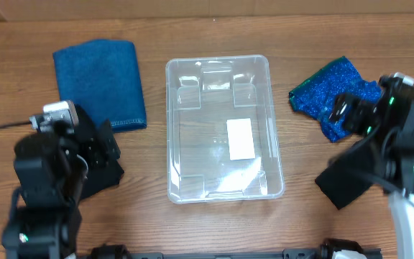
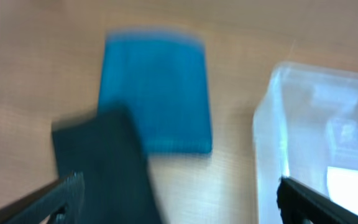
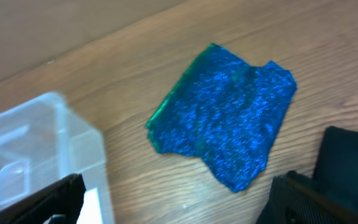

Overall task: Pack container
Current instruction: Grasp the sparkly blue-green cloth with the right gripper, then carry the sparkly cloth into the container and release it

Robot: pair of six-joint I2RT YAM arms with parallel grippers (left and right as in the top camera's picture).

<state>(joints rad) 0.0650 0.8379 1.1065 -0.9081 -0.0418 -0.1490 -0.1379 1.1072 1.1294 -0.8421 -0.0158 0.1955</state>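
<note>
Left jaws stand wide open and grip nothing; one finger (image 2: 61,191) shows at each lower corner of my left wrist view, which is blurred. From overhead, my left arm (image 1: 49,173) hangs over the near left of the worktop (image 1: 214,226). A black cloth (image 1: 105,171) lies partly under it. Just beyond, at the far left, a blue towel (image 1: 99,79) lies folded flat; whether it touches the black cloth I cannot tell.

Mid-worktop sits the container (image 1: 169,129), upright with its open top facing up and its long side running away from me. A white label (image 1: 240,138) shows on its clear bottom. It lies apart from the cloths on either side.

To its right a glittery cloth (image 1: 325,88), blue with a green edge, lies rumpled on the wood. My right arm (image 1: 390,115) covers its right part from overhead. Nearer to me, a second black cloth (image 1: 347,178) lies partly under that arm.

Right jaws are also spread wide and hold nothing, with a finger (image 3: 51,198) at each lower corner of the right wrist view and the glittery cloth on the wood beyond them.
</note>
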